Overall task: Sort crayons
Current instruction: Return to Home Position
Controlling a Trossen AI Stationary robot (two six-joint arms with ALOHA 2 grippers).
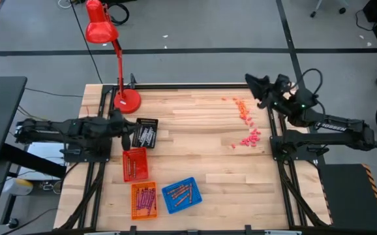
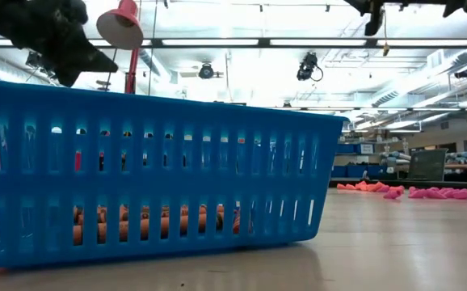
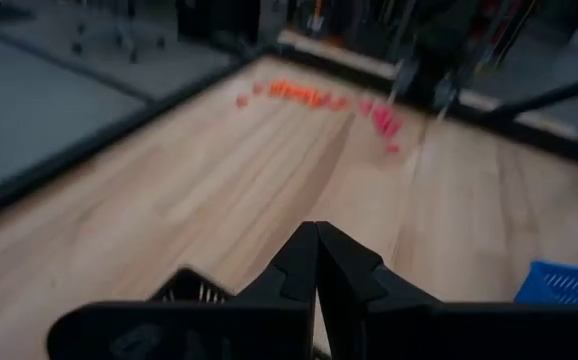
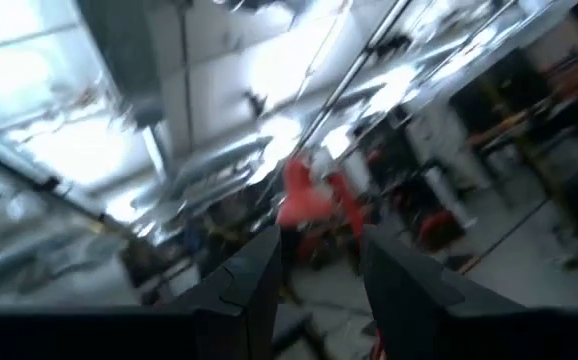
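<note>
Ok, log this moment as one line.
left pincer shut, beside black bin | right pincer open, raised near loose bits | orange crayons in blue bin

The high view looks down on the tabletop (image 1: 201, 150). The low view sits on it, right by the blue bin (image 2: 153, 162). The left wrist view faces the pink bits (image 3: 384, 120), which both also show. The right one points up.
</note>
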